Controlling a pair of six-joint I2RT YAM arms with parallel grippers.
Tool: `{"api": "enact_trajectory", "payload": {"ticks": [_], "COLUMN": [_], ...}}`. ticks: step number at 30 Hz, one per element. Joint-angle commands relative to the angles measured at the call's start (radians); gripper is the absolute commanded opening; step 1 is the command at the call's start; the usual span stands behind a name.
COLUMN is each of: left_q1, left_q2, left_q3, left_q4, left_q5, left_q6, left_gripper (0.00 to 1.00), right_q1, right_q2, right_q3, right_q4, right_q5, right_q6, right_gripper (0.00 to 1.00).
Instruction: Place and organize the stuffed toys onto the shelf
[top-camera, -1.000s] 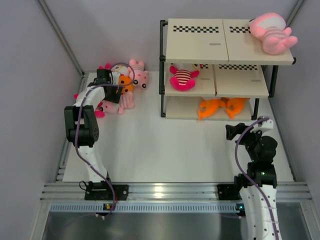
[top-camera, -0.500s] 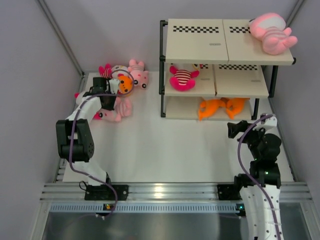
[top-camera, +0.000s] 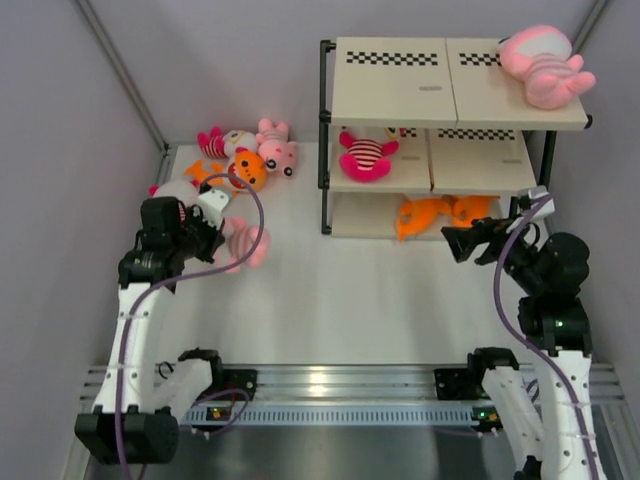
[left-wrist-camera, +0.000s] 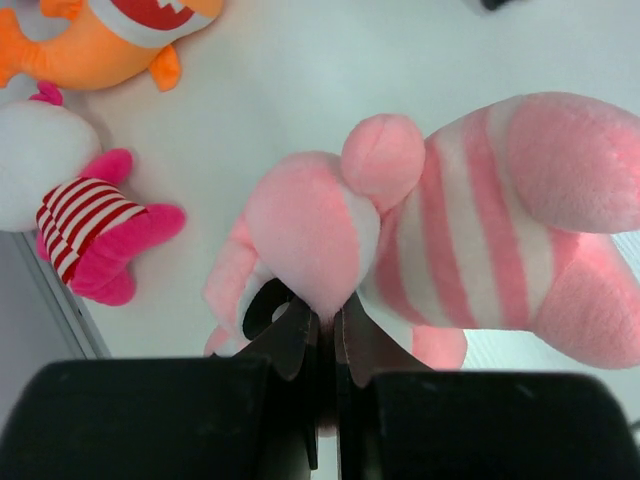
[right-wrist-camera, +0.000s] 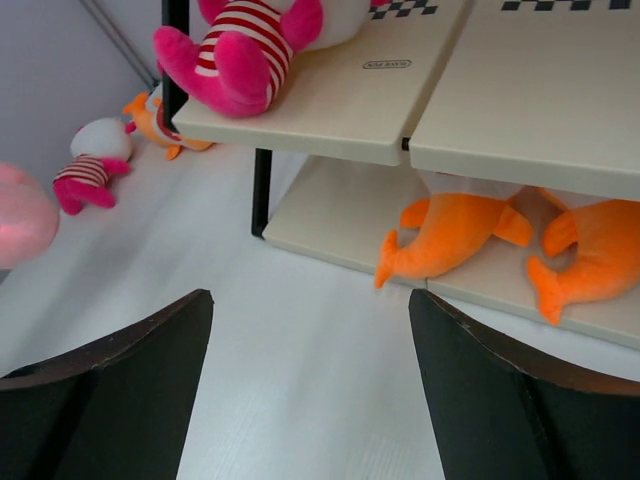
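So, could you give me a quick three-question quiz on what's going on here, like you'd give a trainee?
1. True or false: the left arm's jaws are shut on a pale pink striped toy.
2. How many orange fish lie on the bottom board of the shelf?
3. Which toy sits on the shelf's top board? A) an orange fish B) a large pale pink toy C) a hot-pink toy with a white face

Key: 1 true; 2 two; 3 B.
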Motion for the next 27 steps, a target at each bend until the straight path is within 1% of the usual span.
{"api": "enact_trajectory", "payload": {"ticks": [1, 2, 3, 4, 5, 6, 7, 8, 9, 10, 11, 12, 13, 15, 18, 23, 27], "left_q1": [0.001, 0.001, 0.003, 0.001, 0.001, 0.0, 0.001, 0.001, 0.0, 0.001, 0.0, 0.001, 0.0, -0.002, -0.002, -0.002, 0.0], "left_q2": [-0.119, -0.135, -0.144, -0.15, -0.156, -0.158, -0.158, -0.161, -0.161, -0.163, -0.167, -0.172, -0.181, -0.187, -0.19, -0.199, -0.207], "left_q3": [-0.032, -0.03, -0.021, -0.013, -0.006, 0.01, 0.016, 0.019, 0.024, 0.024, 0.027, 0.027, 0.027, 0.024, 0.024, 0.024, 0.045], "left_q4": [-0.138, -0.161, -0.197, -0.217, -0.231, -0.241, -0.251, -0.251, -0.251, -0.252, -0.251, -0.252, -0.251, -0.251, -0.255, -0.26, -0.26], "left_q5": [0.097, 0.108, 0.122, 0.142, 0.177, 0.192, 0.2, 0.2, 0.194, 0.188, 0.18, 0.177, 0.18, 0.191, 0.183, 0.197, 0.223], "left_q6": [0.071, 0.075, 0.078, 0.078, 0.083, 0.086, 0.089, 0.091, 0.091, 0.097, 0.098, 0.097, 0.098, 0.1, 0.095, 0.079, 0.068], "left_gripper": [0.0, 0.0, 0.0, 0.0, 0.0, 0.0, 0.0, 0.0, 0.0, 0.0, 0.0, 0.0, 0.0, 0.0, 0.0, 0.0, 0.0], "right_q1": [0.131, 0.171, 0.275, 0.338, 0.404, 0.481, 0.653, 0.743, 0.841, 1.0, 1.061, 1.113, 1.177, 1.205, 1.221, 1.221, 1.218], "right_q2": [0.038, 0.049, 0.081, 0.106, 0.135, 0.17, 0.243, 0.284, 0.358, 0.393, 0.429, 0.504, 0.543, 0.642, 0.729, 0.79, 0.891], "right_q3": [0.101, 0.121, 0.132, 0.142, 0.176, 0.196, 0.217, 0.266, 0.286, 0.303, 0.337, 0.359, 0.401, 0.44, 0.506, 0.506, 0.523], "right_q4": [-0.03, -0.025, -0.024, -0.025, -0.033, -0.044, -0.054, -0.05, -0.035, -0.007, 0.058, 0.082, 0.105, 0.148, 0.177, 0.298, 0.376], "right_q5": [0.014, 0.07, 0.109, 0.15, 0.26, 0.326, 0.398, 0.54, 0.599, 0.641, 0.676, 0.677, 0.672, 0.597, 0.54, 0.45, 0.418], "right_q6": [-0.003, 0.003, 0.008, 0.011, 0.008, 0.0, -0.027, -0.041, -0.055, -0.067, -0.098, -0.105, -0.112, -0.122, -0.128, -0.104, -0.07], "right_gripper": [0.8, 0.8, 0.8, 0.8, 0.8, 0.8, 0.8, 0.81, 0.81, 0.83, 0.83, 0.83, 0.84, 0.84, 0.85, 0.86, 0.86]}}
